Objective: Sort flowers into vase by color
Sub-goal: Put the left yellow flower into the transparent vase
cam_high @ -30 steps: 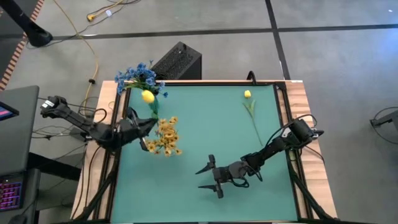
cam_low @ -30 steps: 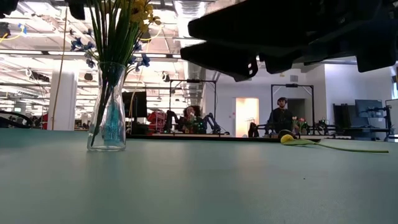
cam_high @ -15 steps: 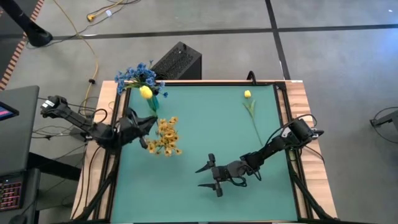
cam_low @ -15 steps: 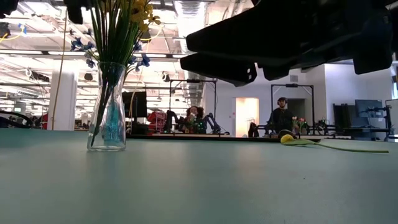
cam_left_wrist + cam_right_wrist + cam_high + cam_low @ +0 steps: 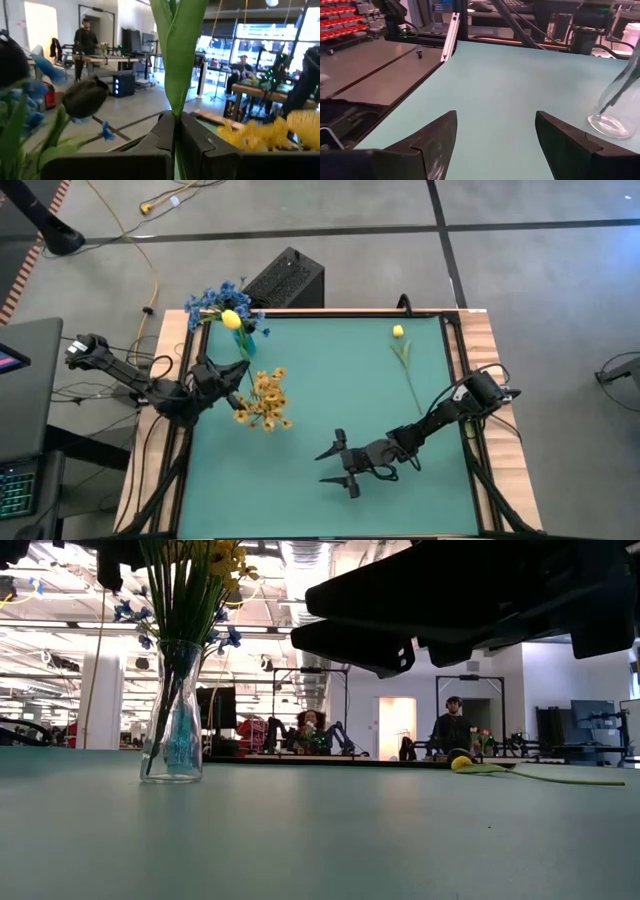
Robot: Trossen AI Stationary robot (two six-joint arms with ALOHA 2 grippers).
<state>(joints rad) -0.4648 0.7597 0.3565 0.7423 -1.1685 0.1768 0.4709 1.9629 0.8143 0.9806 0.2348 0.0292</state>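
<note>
A clear glass vase [image 5: 172, 720] stands near the table's far left corner and holds green stalks with blue sprays [image 5: 218, 302] and yellow sprays [image 5: 265, 400]. My left gripper [image 5: 238, 372] is beside the vase, level with the blossoms. It is shut on a yellow bud stem whose bud [image 5: 231, 320] sits by the blue sprays. A second yellow bud stem [image 5: 403, 355] lies flat on the table toward the far right. My right gripper [image 5: 335, 465] hovers open over the table's near middle, touching nothing. My left gripper pinches the yellow bud stem between its two fingers on the green stalk and leaf [image 5: 174, 107], well below the bud. The stalk passes between the fingers [image 5: 162, 132] and rises beyond them out of the wrist view. The gripper hides the stem's lower end.
A black box [image 5: 285, 280] stands just beyond the table's far edge. Raised rails [image 5: 458, 380] run along the table's sides. The teal tabletop [image 5: 340, 390] lies bare between the vase and the lying stem. People and benches show in the room beyond.
My left gripper has drawn slightly toward the table's far edge, still shut on the stem. The stem's yellow bud has swung toward the far edge, in among the blue sprays. My right arm has kept still.
</note>
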